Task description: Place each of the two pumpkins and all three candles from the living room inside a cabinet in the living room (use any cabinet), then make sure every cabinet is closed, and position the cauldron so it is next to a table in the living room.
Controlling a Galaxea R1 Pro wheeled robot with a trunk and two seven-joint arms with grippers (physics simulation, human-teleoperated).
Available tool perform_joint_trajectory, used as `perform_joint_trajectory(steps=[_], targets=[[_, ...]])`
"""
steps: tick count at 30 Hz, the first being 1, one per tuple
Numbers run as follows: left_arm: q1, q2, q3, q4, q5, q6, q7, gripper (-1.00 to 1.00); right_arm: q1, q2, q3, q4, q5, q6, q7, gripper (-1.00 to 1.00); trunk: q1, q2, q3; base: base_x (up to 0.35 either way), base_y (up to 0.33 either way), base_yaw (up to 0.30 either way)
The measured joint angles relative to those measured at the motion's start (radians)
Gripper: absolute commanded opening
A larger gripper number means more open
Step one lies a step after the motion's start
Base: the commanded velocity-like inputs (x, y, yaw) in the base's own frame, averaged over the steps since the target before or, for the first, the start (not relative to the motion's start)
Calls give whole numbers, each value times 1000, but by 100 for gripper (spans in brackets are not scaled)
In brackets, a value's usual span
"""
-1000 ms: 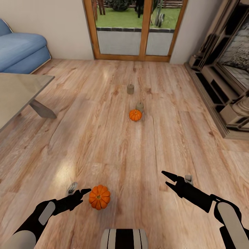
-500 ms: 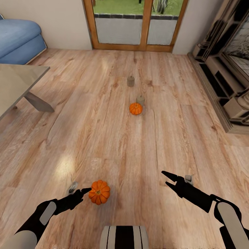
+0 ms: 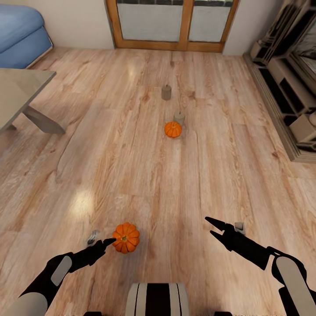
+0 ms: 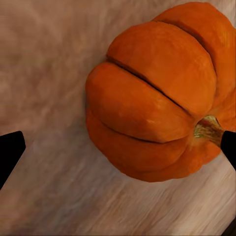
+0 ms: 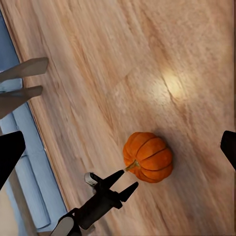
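Observation:
The larger pumpkin (image 3: pixel 126 237) rests on the wood floor just in front of me. My left gripper (image 3: pixel 105 243) is open, one fingertip against the pumpkin's left side. The left wrist view has that pumpkin (image 4: pixel 157 93) close up, off to one side of the open left gripper (image 4: pixel 118 150). My right gripper (image 3: pixel 213 226) hangs open over bare floor to the right. The smaller pumpkin (image 3: pixel 173 129) lies farther off, a candle (image 3: pixel 179 117) just behind it and another candle (image 3: pixel 166 92) beyond. The table (image 3: pixel 17 87) stands at the left. The cabinet and the cauldron are out of view.
A stone fireplace (image 3: pixel 289 79) runs along the right wall. A blue sofa (image 3: pixel 22 26) is at the far left and a wood-framed glass door (image 3: pixel 171 22) at the back. Open floor lies between me and the far pumpkin.
The whole view has shifted, so floor things sit higher in the picture. The near pumpkin now lies level with my left fingertip rather than below it. Both grippers stay open.

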Motion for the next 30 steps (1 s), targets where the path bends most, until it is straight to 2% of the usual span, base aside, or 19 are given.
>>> perform_joint_trajectory(steps=[2, 3, 7, 30], targets=[[0, -9, -4, 0, -2, -1, 0, 100, 0, 0, 1, 0, 0, 0, 0, 100, 1, 0, -8, 0, 0, 0], [0, -22, -9, -1, -6, -4, 6, 100, 0, 0, 0, 0, 0, 0, 0, 100, 1, -1, -12, 0, 0, 0], [0, -44, -14, -12, -30, -11, 70, 100, 0, 0, -1, 0, -2, 0, 0, 100, 3, -1, -23, 0, 0, 0], [0, -46, -16, -15, -33, -12, 84, 100, 0, 0, -1, 0, -5, 0, 0, 100, 3, -1, -23, 14, -16, 0]])
